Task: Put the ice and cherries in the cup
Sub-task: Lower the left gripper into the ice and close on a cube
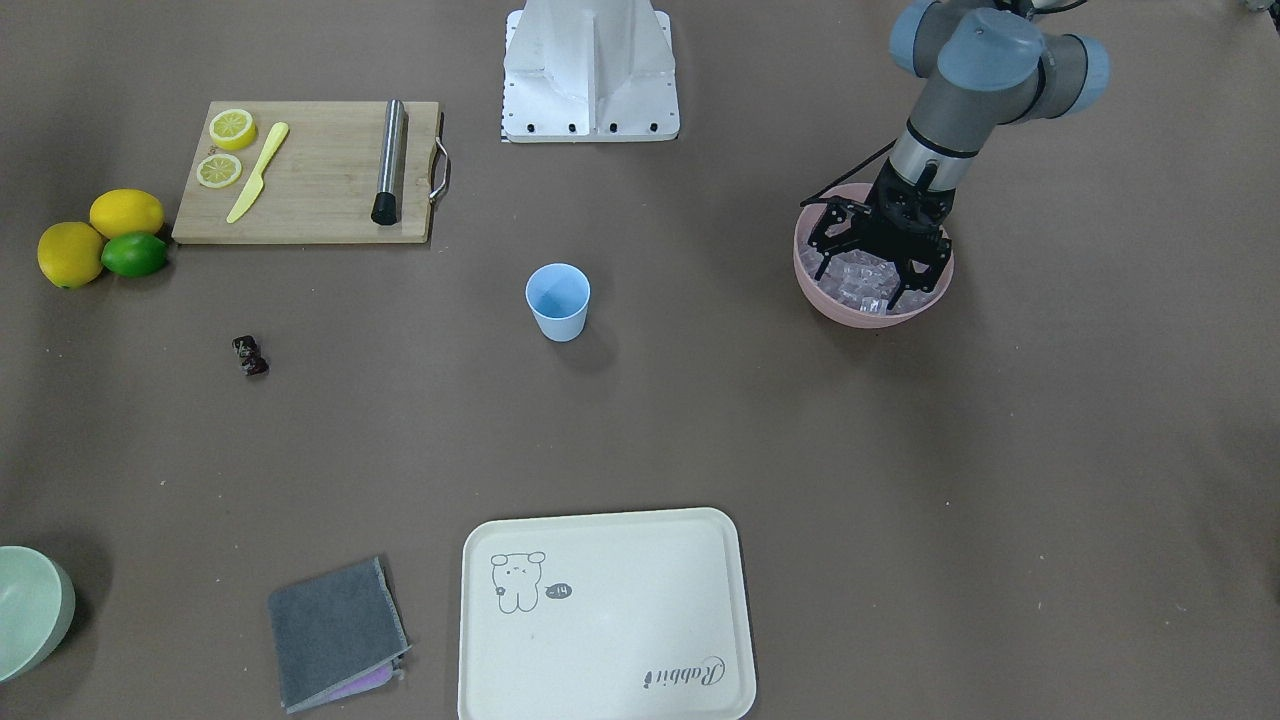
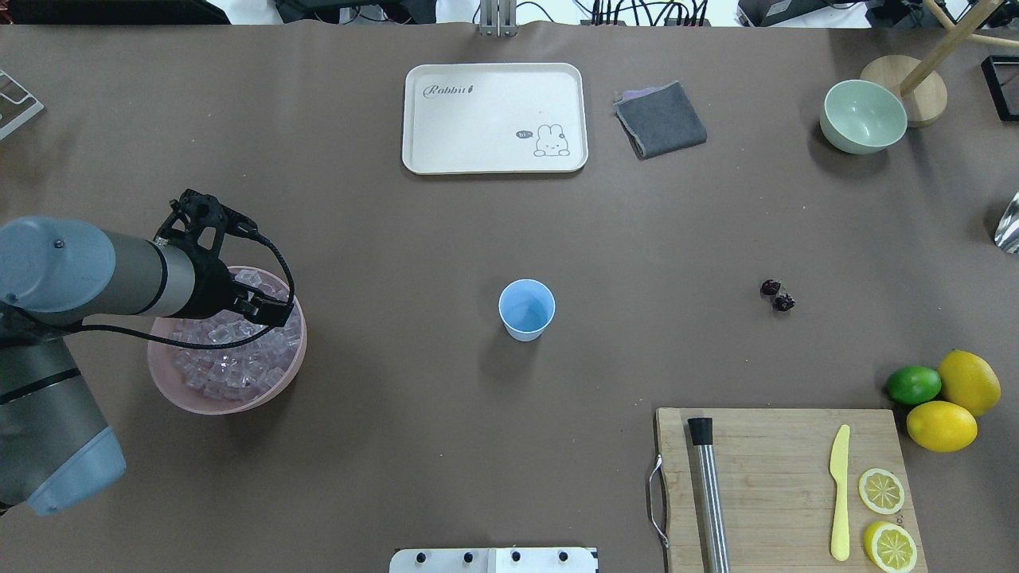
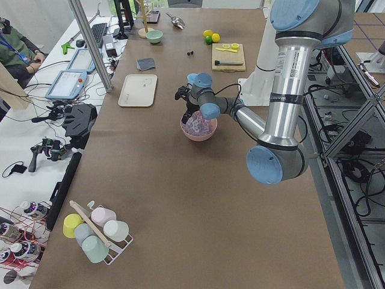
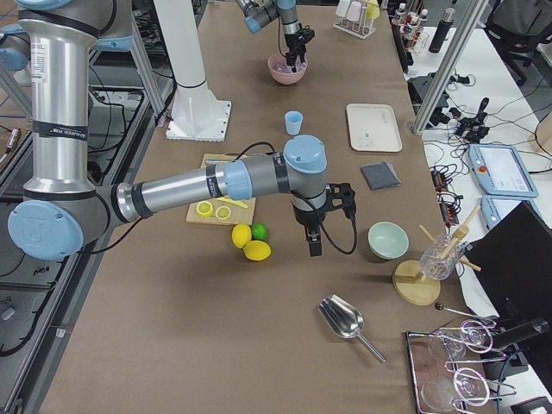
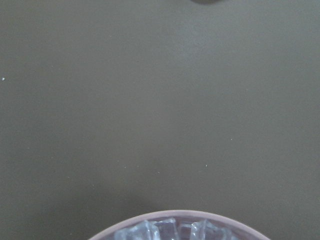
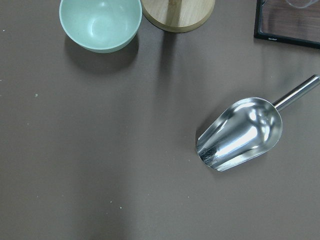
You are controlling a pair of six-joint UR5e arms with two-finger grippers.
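Observation:
The light blue cup [image 1: 557,300] stands upright and empty mid-table; it also shows in the overhead view [image 2: 526,309]. The ice [image 1: 850,287] is a heap of clear cubes in a pink bowl [image 1: 845,312], also seen from overhead [image 2: 231,362]. My left gripper [image 1: 872,272] is above this bowl with its fingers spread open over the cubes. The two dark cherries [image 1: 250,356] lie on the table, far from the cup. My right gripper [image 4: 312,244] hangs above the table near the lemons; it is open.
A wooden cutting board [image 1: 310,175] carries lemon slices, a yellow knife and a steel muddler. Two lemons and a lime [image 1: 133,254] lie beside it. A cream tray [image 1: 605,615], a grey cloth [image 1: 335,630], a pale green bowl [image 2: 863,116] and a metal scoop [image 6: 242,132] sit along the far side.

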